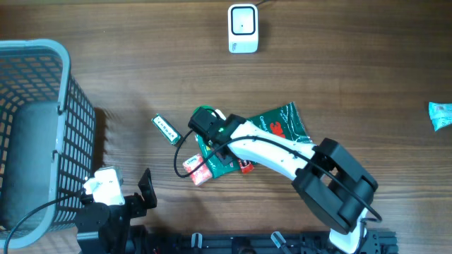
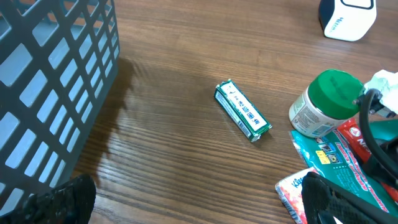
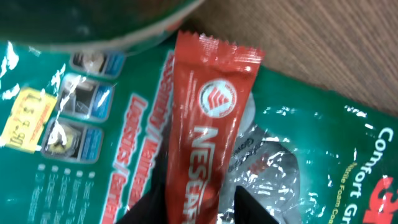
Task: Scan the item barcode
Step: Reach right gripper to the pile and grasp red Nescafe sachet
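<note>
Our right gripper has its fingers on either side of the red Nescafe sachet, closing on the near end. The sachet lies flat on the green packet, just beside a green-lidded jar. The scanner sits well apart, and our left gripper is spread wide.

Overhead straight down; left wrist low, oblique; right wrist tight on sachet

sachet cut off below, basket cropped left
</note>
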Motion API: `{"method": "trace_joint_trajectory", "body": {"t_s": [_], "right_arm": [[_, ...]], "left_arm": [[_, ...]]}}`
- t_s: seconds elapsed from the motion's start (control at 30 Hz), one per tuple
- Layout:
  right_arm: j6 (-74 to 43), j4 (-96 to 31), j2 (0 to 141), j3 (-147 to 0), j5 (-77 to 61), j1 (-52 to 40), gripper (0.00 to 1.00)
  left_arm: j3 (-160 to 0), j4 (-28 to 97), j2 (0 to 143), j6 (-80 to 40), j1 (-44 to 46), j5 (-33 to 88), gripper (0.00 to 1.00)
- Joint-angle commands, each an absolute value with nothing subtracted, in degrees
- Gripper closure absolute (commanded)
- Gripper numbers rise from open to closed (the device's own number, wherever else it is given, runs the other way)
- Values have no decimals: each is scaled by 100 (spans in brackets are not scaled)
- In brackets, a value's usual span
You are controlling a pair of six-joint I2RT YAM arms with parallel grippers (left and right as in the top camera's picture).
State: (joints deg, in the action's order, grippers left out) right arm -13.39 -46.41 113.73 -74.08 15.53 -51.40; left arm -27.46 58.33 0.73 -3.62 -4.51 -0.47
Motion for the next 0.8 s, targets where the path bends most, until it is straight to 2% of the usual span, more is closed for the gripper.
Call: {"method": "trace_joint_trajectory", "body": {"t_s": [0.0,0.1,0.27,0.4,0.47,0.53,0.67,0.7,0.73,0.77], "right_arm": [[-2193,-5153,11981,-7188,1741,-5135,78],[-2847,-5465,11979,-7190,2292,-5131,96],[-2515,-5583,11653,-7780,1133,-5107,96],[-1833,-5828,10256,-8499,-99,-4737,96],[-1597,-5841,9496,-8604,-1046,-4217,96],[-1026,-5791,8989,-8602,-2663,-3420,96],[329,-5459,8960,-8525,-6744,-1865,96],[139,-5168,9032,-8466,-7714,-1612,96],[-803,-4825,9155,-8466,-8589,-1409,96],[-2508,-4491,9255,-8464,-9017,-1273,96]], "left_arm": [[-2716,5817,34,-390,-462,21,0],[-2716,5817,34,-390,-462,21,0],[-2716,5817,34,-392,-462,21,0],[-2716,5817,34,-390,-462,21,0],[-2716,5817,34,-392,-462,21,0],[-2716,5817,34,-390,-462,21,0],[-2716,5817,34,-390,-462,21,0],[-2716,5817,34,-390,-462,21,0],[-2716,5817,34,-390,-462,21,0],[-2716,5817,34,-390,-462,21,0]]}}
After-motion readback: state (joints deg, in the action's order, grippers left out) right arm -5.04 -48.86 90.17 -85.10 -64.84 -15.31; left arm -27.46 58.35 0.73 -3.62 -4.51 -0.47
